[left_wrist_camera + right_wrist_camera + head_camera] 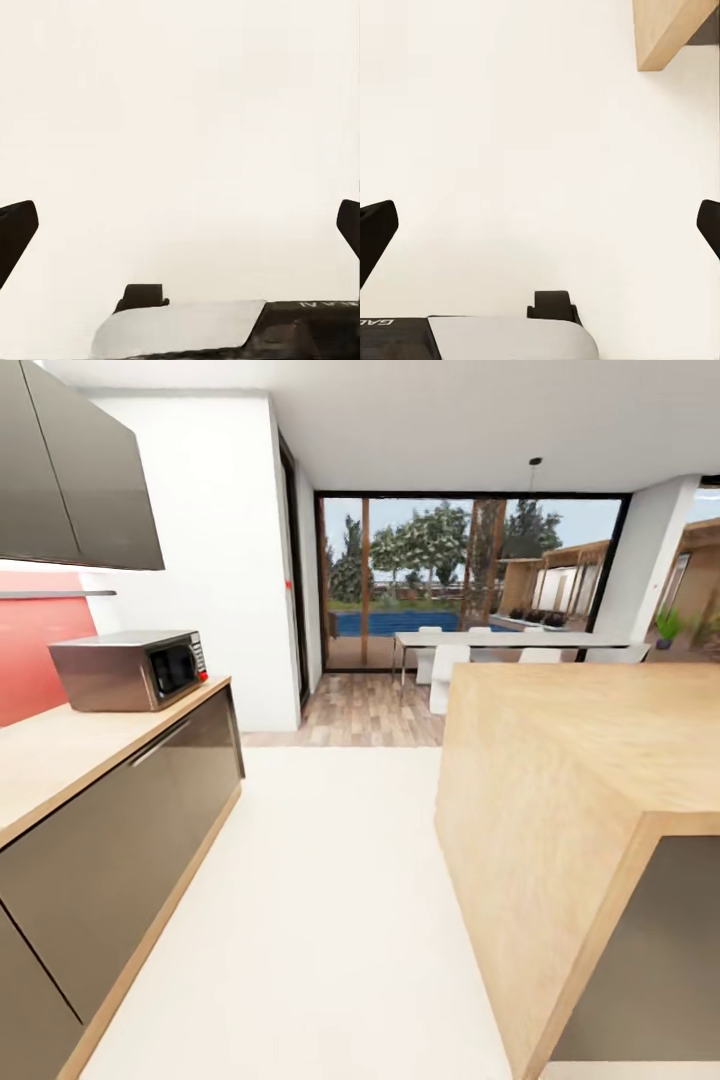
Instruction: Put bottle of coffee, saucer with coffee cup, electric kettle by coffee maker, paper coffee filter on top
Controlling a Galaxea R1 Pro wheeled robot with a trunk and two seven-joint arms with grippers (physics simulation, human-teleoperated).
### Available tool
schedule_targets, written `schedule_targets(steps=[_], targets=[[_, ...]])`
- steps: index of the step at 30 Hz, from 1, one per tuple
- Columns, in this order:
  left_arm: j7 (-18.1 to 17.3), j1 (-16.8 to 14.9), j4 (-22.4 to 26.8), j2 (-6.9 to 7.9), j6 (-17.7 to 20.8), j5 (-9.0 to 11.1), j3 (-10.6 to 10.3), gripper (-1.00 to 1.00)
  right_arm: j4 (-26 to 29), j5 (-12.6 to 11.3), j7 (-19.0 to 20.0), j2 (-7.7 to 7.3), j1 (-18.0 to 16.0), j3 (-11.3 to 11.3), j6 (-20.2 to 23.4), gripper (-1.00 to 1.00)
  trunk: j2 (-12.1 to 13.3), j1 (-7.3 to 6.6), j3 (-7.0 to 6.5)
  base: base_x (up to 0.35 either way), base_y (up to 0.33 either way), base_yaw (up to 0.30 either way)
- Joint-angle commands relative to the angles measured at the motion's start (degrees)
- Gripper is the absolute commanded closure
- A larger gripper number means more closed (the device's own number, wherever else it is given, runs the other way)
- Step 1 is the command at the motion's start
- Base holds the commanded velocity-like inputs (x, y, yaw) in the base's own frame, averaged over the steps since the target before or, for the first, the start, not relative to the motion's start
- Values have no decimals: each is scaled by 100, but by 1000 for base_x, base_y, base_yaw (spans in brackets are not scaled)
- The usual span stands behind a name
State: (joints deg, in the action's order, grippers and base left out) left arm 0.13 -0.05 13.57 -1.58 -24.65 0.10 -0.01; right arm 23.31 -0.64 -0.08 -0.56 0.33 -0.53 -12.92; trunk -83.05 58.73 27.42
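Note:
None of the coffee station's items are in sight; I am in a kitchen aisle on a white floor [320, 920]. In the left wrist view my left gripper [180, 225] hangs open over the bare white floor, its dark fingertips [15, 229] far apart at the frame's edges. My right gripper [540, 225] is open in the same way, fingertips [375, 229] spread wide, nothing between them. A wooden corner of the island [667, 34] shows beyond the right gripper.
A wood-topped counter [60, 760] with dark cabinet fronts runs along the left, carrying a steel microwave [130, 668]. Dark wall cabinets [70, 470] hang above. A large wooden island [580, 760] stands at the right. Ahead are a dining table [500, 642] and glass doors.

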Motion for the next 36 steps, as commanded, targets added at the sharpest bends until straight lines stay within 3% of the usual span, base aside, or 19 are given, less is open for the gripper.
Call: schedule_targets(steps=[1, 4, 8, 36], targets=[[0, -4, -130, -8, -14, 3, -3, -100, 7, -7, -1, 1, 2, -6, -8, -100, -2, 0, 3, 0, 0, -291], [-3, -4, -720, -34, -14, 0, -14, -100, 7, -7, -1, 3, 2, -2, -8, -100, -2, 0, 3, 0, 0, -291], [-4, -4, -1006, -23, -14, -4, -3, -100, 7, -7, -1, 3, 2, 0, -8, -100, -2, 0, 3, 0, 0, -291], [-4, -4, -1041, -21, -14, -10, 1, -100, 7, -5, -1, -6, 2, -9, -8, -100, -2, 0, 3, 0, 0, -291]])
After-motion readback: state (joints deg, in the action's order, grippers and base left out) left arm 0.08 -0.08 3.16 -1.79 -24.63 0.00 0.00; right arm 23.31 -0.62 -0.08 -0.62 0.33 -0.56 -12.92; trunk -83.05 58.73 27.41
